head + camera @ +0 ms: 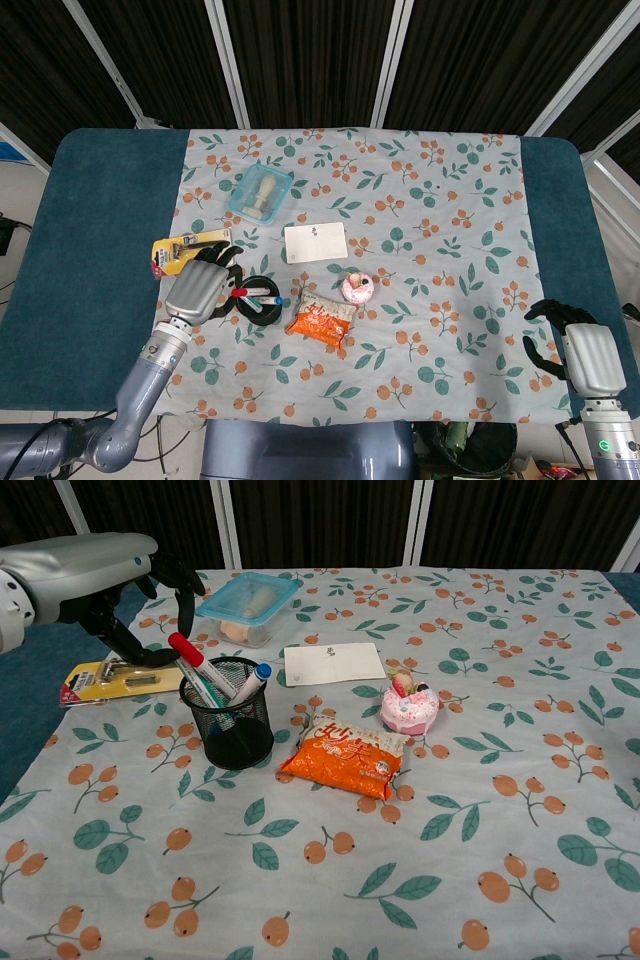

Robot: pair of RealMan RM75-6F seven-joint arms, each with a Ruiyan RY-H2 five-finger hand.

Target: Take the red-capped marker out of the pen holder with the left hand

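A black mesh pen holder (238, 728) stands on the floral cloth, also seen from above as the pen holder (263, 299). A red-capped marker (192, 656) leans out of it to the left, next to a blue-capped marker (253, 682). My left hand (118, 584) hovers just left of and above the red cap, fingers spread and curved toward it, with nothing held. From above, the left hand (198, 287) sits beside the holder with the red cap (240, 292) at its fingertips. My right hand (578, 348) rests at the table's near right edge, fingers apart.
A yellow blister pack (108, 678) lies under the left hand. A blue-lidded clear box (246, 604) sits behind the holder, a white card (333, 663) to its right. An orange snack packet (346, 761) and a pink cake toy (408, 709) lie right of the holder.
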